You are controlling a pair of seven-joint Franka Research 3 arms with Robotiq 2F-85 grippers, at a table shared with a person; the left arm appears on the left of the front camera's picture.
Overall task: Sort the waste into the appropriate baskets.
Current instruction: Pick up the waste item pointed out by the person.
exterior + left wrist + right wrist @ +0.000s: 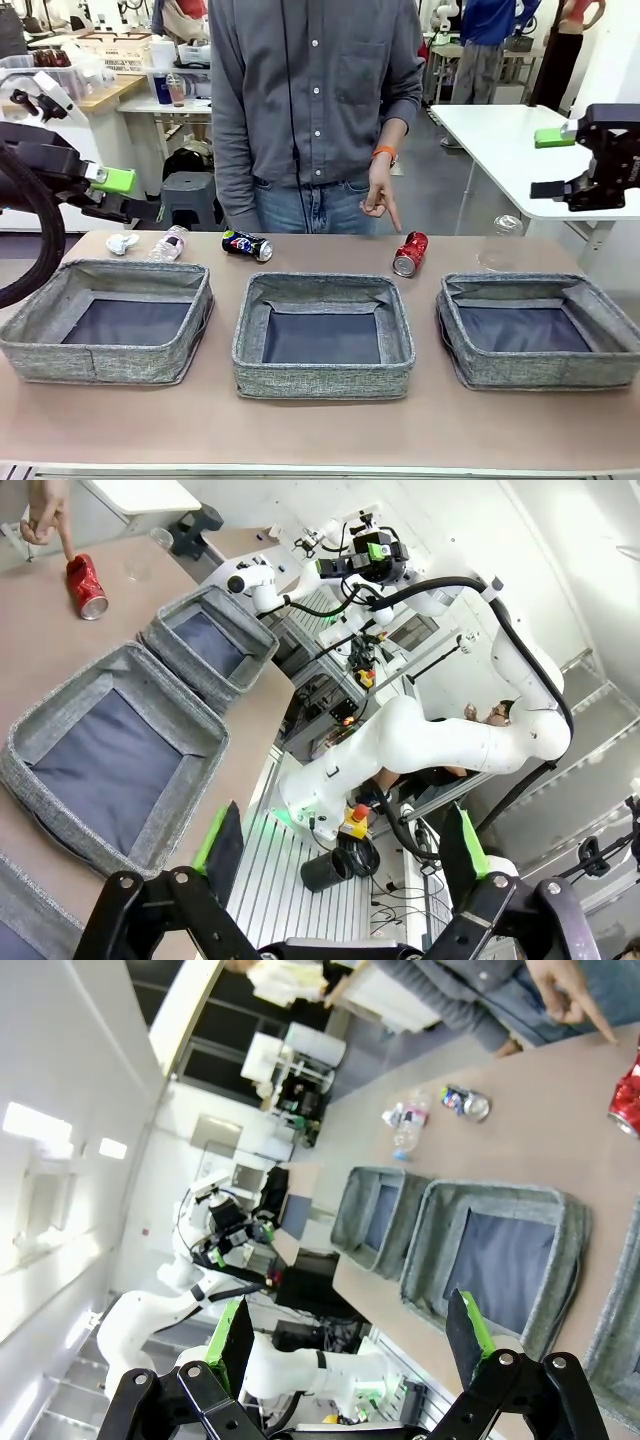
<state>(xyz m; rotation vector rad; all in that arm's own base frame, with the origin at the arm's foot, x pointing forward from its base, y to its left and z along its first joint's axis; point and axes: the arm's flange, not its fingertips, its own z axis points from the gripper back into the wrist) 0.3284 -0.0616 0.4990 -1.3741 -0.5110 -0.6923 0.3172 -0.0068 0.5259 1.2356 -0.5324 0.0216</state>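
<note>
Front view: we find the waste unsorted, strung along the far side of the table (320,430). From our left lie a white paper ball (122,243), a clear plastic bottle (170,243), a dark drink can (247,245), a red drink can (410,253) and a second clear bottle (500,243).

The left basket (90,360), the middle basket (320,380) and the right basket (545,375) stand in a row nearer us, each showing a bare dark floor. We judge that nothing is done and all five items are left to sort.

The person's hand (380,195) points an index finger down at the red can, the fingertip just above it.

Our left gripper (125,197) hangs released, jaws wide and holding nothing, above the table's left end. Our right gripper (548,163) is likewise released and bare, raised off to the right, well apart from the litter.

The waste sits in a narrow strip between the baskets' far walls and the table's far edge, so we judge side room tight. The red can lies near the gap between the middle and right baskets. The way down from above looks open, save for the pointing hand. The table's near strip is bare.
</note>
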